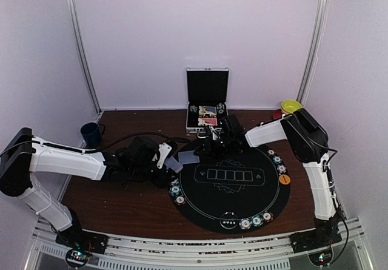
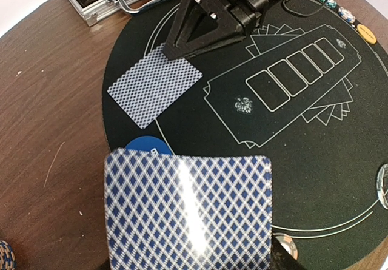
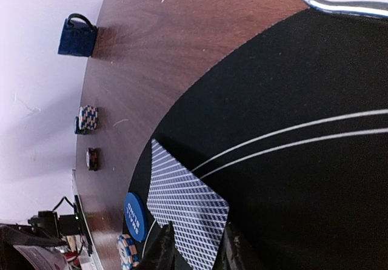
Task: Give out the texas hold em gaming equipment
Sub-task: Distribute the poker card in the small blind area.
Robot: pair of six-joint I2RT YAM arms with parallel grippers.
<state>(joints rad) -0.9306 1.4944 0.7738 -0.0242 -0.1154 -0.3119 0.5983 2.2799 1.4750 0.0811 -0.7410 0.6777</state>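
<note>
Held: blue-backed cards [image 2: 188,212] are gripped in the left tool [image 1: 170,162] above the mat [image 2: 315,161] edge, beside the blue button [image 2: 145,144]. Laid: 1 card [image 3: 182,200] is set face-down on the mat, its end straddled, unclamped, by the right tool [image 3: 197,252], whose fingers [image 3: 159,249] are parted.

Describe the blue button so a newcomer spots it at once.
Start at the round black mat; on its left edge lies a single face-down card. Beside that card sits the blue button: a flat solid-blue disc with white lettering, unlike the striped-edge chips nearby.
</note>
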